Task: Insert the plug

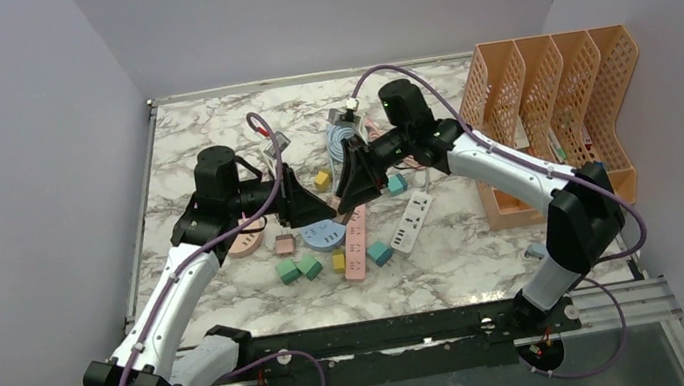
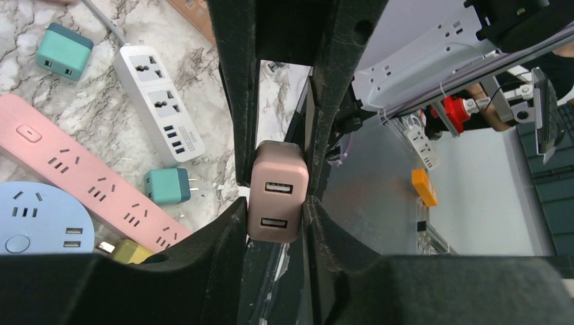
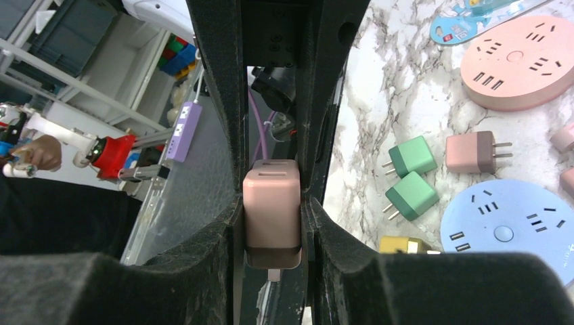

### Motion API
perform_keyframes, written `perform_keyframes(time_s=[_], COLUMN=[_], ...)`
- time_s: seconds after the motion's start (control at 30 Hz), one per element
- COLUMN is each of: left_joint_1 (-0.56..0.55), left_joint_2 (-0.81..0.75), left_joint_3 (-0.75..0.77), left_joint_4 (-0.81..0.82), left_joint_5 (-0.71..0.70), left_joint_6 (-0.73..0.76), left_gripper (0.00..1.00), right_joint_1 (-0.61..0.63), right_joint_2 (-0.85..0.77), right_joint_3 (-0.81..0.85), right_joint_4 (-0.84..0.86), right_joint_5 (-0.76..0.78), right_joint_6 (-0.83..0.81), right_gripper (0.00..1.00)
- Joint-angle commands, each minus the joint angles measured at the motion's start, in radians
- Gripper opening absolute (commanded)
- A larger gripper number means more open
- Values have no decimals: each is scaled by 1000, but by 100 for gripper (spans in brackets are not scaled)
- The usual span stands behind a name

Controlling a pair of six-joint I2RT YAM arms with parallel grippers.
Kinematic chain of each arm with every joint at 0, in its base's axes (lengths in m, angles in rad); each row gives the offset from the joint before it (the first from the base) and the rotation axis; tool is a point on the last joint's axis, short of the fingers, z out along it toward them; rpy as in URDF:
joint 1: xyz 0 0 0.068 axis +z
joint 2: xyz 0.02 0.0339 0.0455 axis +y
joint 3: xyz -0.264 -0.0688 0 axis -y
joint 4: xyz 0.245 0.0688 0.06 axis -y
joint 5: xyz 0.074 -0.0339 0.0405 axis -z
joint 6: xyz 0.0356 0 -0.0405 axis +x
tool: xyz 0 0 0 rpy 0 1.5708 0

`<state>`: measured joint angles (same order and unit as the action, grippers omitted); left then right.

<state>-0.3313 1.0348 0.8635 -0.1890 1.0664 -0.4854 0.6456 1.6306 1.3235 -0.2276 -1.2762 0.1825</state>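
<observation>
**Gripping one pink plug in both pincers above the marble**

Both arms meet over the middle of the marble table (image 1: pixel 200 142). The left gripper (image 1: pixel 304 203) is clamped on a pink USB charger (image 2: pixel 277 191). It sits low between the two black fingers (image 2: pixel 233 101), pinched by its long side faces. The right gripper (image 1: pixel 355 183) is likewise closed on the same pink plug (image 3: pixel 272 215), wedged just as deep between its pads (image 3: pixel 216 101), with bare finger length beyond it. Seen from overhead, the two grippers meet tip to tip at the plug, tips angled toward one another, and the plug is held up off the surface.

The charger's long axis runs along the fingers, slightly tilted. Its face with two USB ports looks back at the left wrist camera, and its prongs cannot be seen from there. In the right gripper it also lies lengthwise along the fingers. Its brown-banded end is nearest the right wrist camera, with what looks like a prong poking out below.

Beneath the grippers lie a pink power strip (image 1: pixel 355 242), a white power strip (image 1: pixel 413 220), a round blue socket hub (image 1: pixel 324 236) and a round pink socket hub (image 1: pixel 246 239). Green plug cubes (image 3: pixel 411 195) are scattered among them. Orange file racks (image 1: pixel 549 113) stand at the table's right edge. Pale walls (image 1: pixel 9 149) close in three sides, and the wrist views show shelving past the table's edge.
</observation>
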Motion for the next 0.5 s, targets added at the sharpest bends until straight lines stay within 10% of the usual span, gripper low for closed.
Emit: perform_keyframes(time_s=[0.0,0.13,0.3,0.47], left_joint_1=[-36,-36,-37,-35], left_joint_2=[17,20,11,12], left_joint_3=[-2,5,27,38], left_joint_4=[23,22,5,7], left_joint_5=[26,23,-19,-27], left_joint_6=[22,49,91,103], left_gripper=[25,0,0,0], right_joint_1=[11,11,11,11], right_joint_2=[15,10,-30,-60], right_joint_3=[48,58,23,-21], right_joint_4=[37,-12,-80,-121], right_joint_5=[-26,4,66,69], right_joint_6=[-2,-28,-93,-160], right_gripper=[18,28,56,58])
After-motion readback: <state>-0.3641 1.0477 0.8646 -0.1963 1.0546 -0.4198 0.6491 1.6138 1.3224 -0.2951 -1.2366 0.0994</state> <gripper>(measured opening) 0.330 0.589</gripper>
